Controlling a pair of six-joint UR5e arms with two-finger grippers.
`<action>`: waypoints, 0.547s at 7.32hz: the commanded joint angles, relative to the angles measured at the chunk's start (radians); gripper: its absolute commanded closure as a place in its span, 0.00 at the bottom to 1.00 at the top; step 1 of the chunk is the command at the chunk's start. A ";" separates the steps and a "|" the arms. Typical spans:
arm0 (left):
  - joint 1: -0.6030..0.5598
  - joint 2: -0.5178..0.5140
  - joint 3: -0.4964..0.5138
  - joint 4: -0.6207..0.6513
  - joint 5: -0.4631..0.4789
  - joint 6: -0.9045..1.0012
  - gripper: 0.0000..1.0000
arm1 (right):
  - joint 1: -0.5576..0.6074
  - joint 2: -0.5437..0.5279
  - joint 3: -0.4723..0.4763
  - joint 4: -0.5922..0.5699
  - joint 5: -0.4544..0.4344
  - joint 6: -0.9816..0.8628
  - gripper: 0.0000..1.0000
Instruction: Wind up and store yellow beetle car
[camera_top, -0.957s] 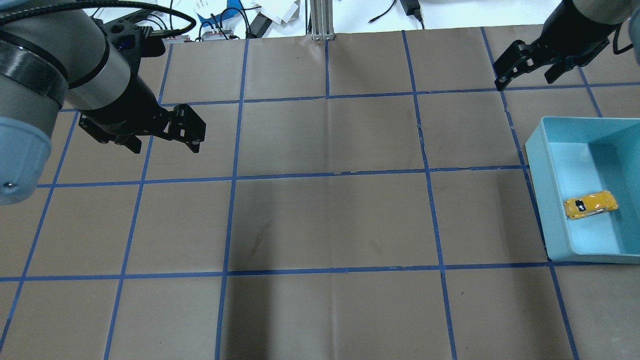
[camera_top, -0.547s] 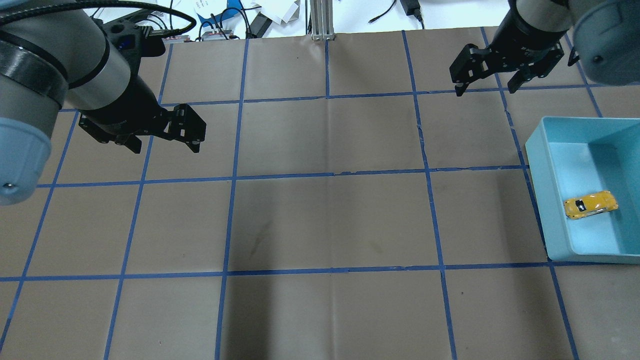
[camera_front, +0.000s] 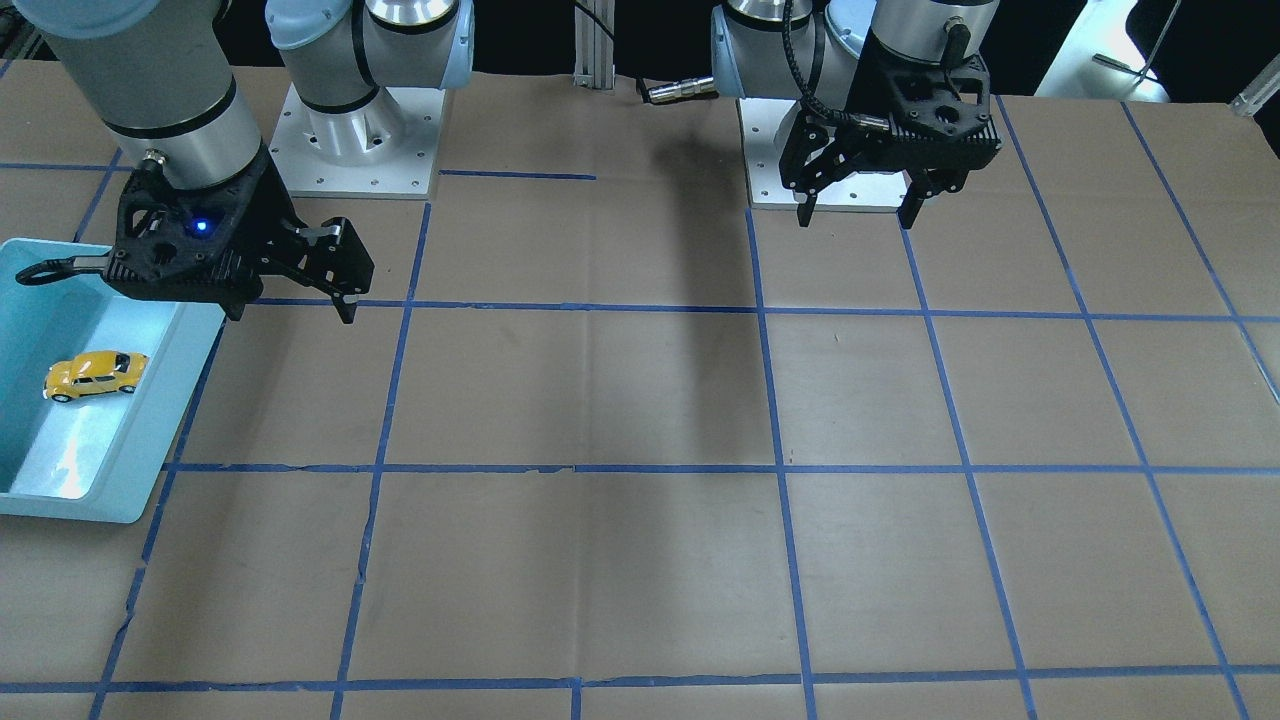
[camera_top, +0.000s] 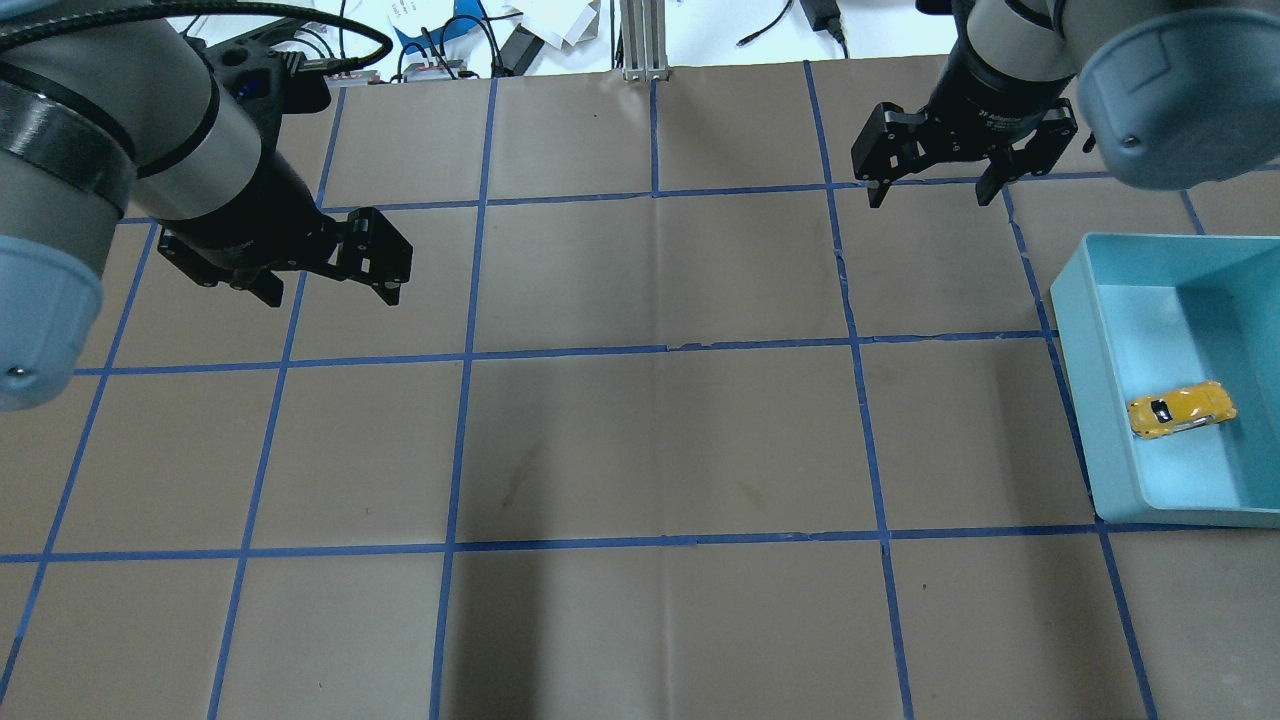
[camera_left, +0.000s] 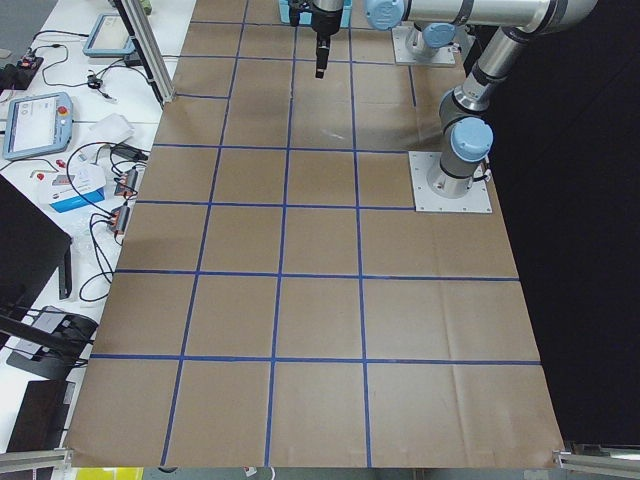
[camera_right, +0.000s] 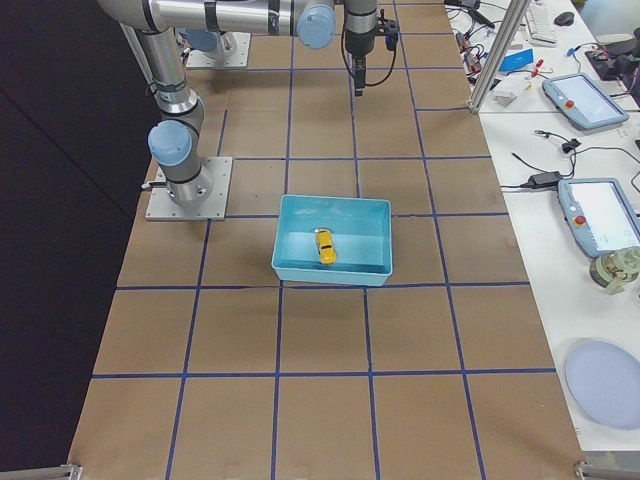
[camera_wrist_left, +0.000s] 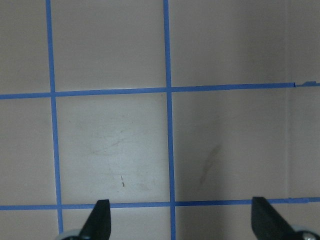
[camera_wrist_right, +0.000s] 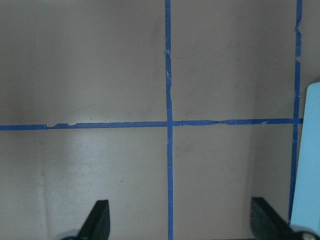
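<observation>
The yellow beetle car (camera_top: 1181, 410) (camera_front: 95, 373) (camera_right: 326, 247) lies on the floor of a light blue bin (camera_top: 1078, 400) (camera_front: 165, 420) (camera_right: 330, 272) at the table's right side. My right gripper (camera_top: 930, 198) (camera_front: 290, 315) (camera_wrist_right: 180, 207) hovers open and empty above the brown table, beyond the bin's far left corner and well away from the car. Over the left half of the table my left gripper (camera_top: 332, 297) (camera_front: 855, 220) (camera_wrist_left: 180, 210) hangs open, also holding nothing. Both wrist views show only bare paper and blue tape lines between the fingers.
Brown paper with a blue tape grid (camera_top: 660, 350) covers the table. An aluminium post (camera_top: 640, 40) stands at the far edge, with cables and devices on the white bench behind. The bin's edge (camera_wrist_right: 307, 165) shows at the right of the right wrist view.
My right gripper has swung left from the far right corner toward the table's middle, still open. The left gripper and the car in the bin have not moved.
</observation>
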 joint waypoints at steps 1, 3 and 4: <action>0.000 -0.001 0.000 0.003 0.000 0.001 0.00 | 0.003 0.000 -0.002 -0.002 -0.018 -0.001 0.00; 0.000 -0.001 0.000 0.005 0.000 0.005 0.00 | 0.003 0.000 0.000 -0.001 -0.020 -0.001 0.00; 0.000 -0.001 0.000 0.005 0.000 0.005 0.00 | 0.003 0.001 0.004 -0.002 -0.021 -0.001 0.00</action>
